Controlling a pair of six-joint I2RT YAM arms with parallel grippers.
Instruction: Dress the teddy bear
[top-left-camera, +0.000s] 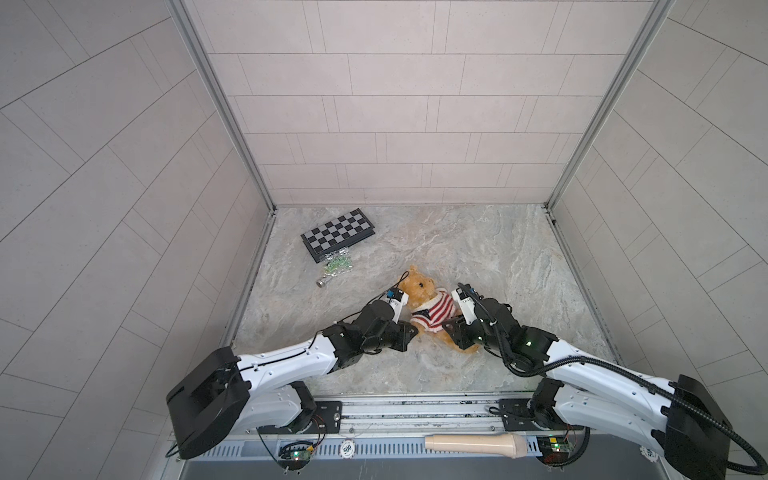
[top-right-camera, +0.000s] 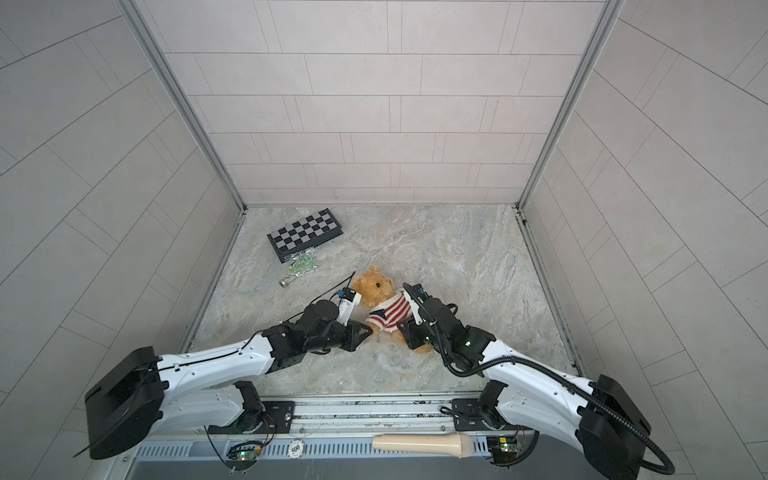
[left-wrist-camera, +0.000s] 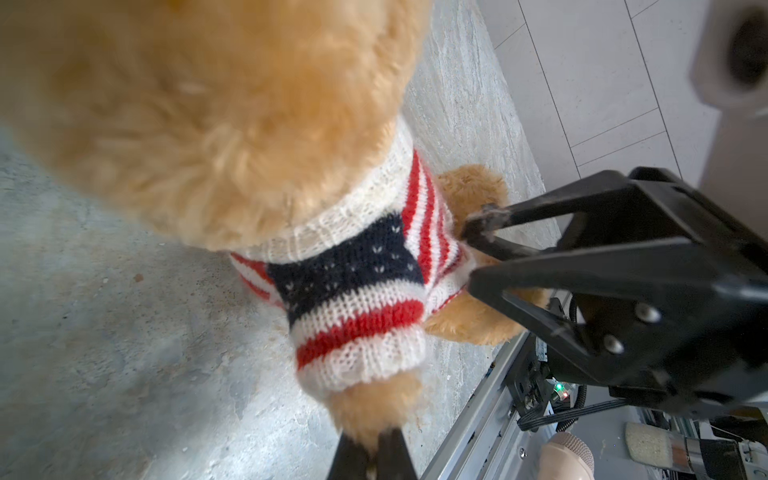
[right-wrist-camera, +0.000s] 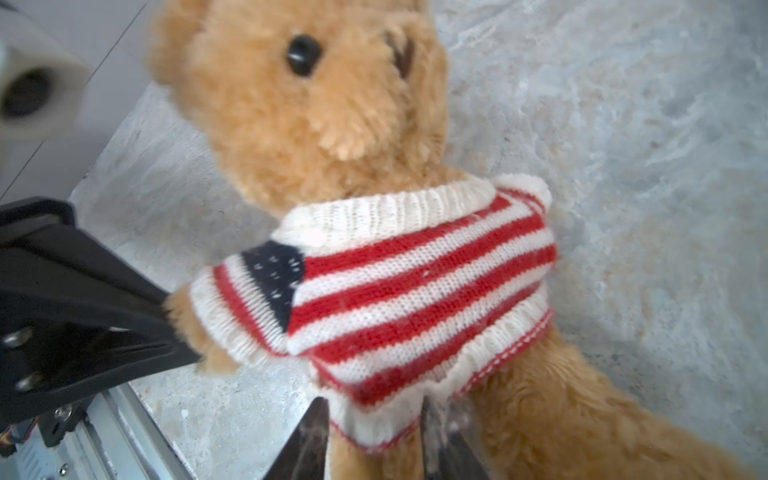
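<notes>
The teddy bear lies on the marble table, head towards the back wall. It wears a red-and-white striped sweater with a navy patch. My left gripper is shut on the bear's paw, which sticks out of a sleeve. My right gripper is open, and its two fingers stand either side of the sweater's lower hem. The bear's legs are bare below the hem.
A folded chessboard lies at the back left, with a foil bag of green pieces and a small metal cylinder next to it. On the front rail rest a poker chip and a beige microphone. Tiled walls close in three sides.
</notes>
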